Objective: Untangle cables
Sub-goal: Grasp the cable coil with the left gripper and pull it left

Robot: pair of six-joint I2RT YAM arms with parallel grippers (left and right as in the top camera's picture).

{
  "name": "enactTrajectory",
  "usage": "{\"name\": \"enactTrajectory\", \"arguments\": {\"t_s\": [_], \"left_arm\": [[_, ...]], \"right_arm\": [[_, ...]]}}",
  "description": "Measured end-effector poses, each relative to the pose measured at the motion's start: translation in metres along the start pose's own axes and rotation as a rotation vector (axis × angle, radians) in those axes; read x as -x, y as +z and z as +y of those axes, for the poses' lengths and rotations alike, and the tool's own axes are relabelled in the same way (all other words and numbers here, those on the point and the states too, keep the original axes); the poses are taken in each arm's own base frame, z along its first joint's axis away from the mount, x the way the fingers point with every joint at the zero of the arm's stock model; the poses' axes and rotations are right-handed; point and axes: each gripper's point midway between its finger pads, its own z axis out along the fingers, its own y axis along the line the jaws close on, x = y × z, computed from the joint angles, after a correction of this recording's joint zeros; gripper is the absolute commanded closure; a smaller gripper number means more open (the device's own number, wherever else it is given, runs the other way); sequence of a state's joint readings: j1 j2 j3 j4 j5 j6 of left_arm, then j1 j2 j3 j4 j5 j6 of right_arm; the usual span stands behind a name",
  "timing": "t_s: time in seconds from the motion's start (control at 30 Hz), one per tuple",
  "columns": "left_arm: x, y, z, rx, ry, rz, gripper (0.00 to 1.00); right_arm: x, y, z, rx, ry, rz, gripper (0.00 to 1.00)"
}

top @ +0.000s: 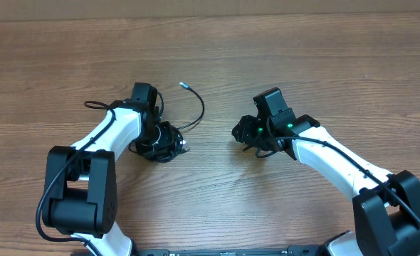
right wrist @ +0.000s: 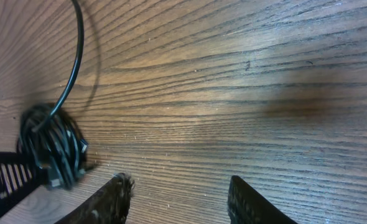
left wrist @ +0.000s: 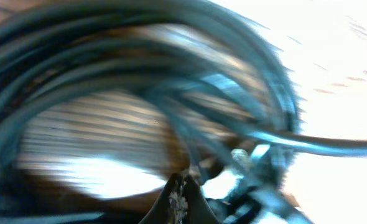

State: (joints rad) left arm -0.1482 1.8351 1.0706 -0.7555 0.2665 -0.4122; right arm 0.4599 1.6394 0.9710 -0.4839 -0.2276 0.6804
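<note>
Your left gripper (left wrist: 178,198) is clamped tight, tips together right down in the cable bundle (top: 166,142), prob to move the coil across the table. Left wrist cam is all blur + coils tho, so can't tell if a strand is actually pinched between the tips or they're just pressed into the pile. Right gripper (right wrist: 180,191) is spread apart w/ nothing in it, hovering over bare table (top: 302,57), well apart from the bundle. The cables sit as one tight wad left of centre, w/ one loose strand (top: 200,108) arcing away to a small silver plug tip (top: 184,85). Imo that free end is the obvious target for the right side: it's the bit sticking out furthest, and the left is moving the rest. Task looks barely started, wad's fully bunched.
</note>
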Motion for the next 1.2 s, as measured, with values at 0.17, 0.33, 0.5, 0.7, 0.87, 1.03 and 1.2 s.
{"name": "enactTrajectory", "arguments": {"t_s": [0.17,0.33,0.5,0.7,0.87,1.03,1.2], "left_arm": [[-0.015,0.000,-0.030,-0.135,0.023,0.068,0.96],[-0.034,0.004,-0.055,-0.179,0.088,0.115,0.96],[-0.048,0.002,-0.068,-0.205,0.110,0.165,0.96],[-0.031,-0.028,-0.080,-0.204,0.102,0.152,0.91],[-0.009,-0.047,-0.073,-0.093,0.132,0.066,0.80],[0.007,-0.049,-0.030,0.158,0.124,-0.020,0.68],[0.024,-0.058,0.004,0.331,0.080,-0.106,0.68]], "right_arm": [[0.000,0.000,0.000,0.000,0.000,0.000,0.49],[0.000,0.000,0.000,0.000,0.000,0.000,0.49],[-0.001,0.000,-0.001,-0.002,0.001,0.002,0.48],[-0.001,0.000,-0.001,-0.003,0.002,0.003,0.45],[-0.001,0.000,-0.001,-0.003,0.001,0.004,0.45],[-0.001,0.000,-0.001,-0.003,0.002,0.004,0.44],[-0.001,0.000,-0.001,-0.003,0.001,0.004,0.45]]}}
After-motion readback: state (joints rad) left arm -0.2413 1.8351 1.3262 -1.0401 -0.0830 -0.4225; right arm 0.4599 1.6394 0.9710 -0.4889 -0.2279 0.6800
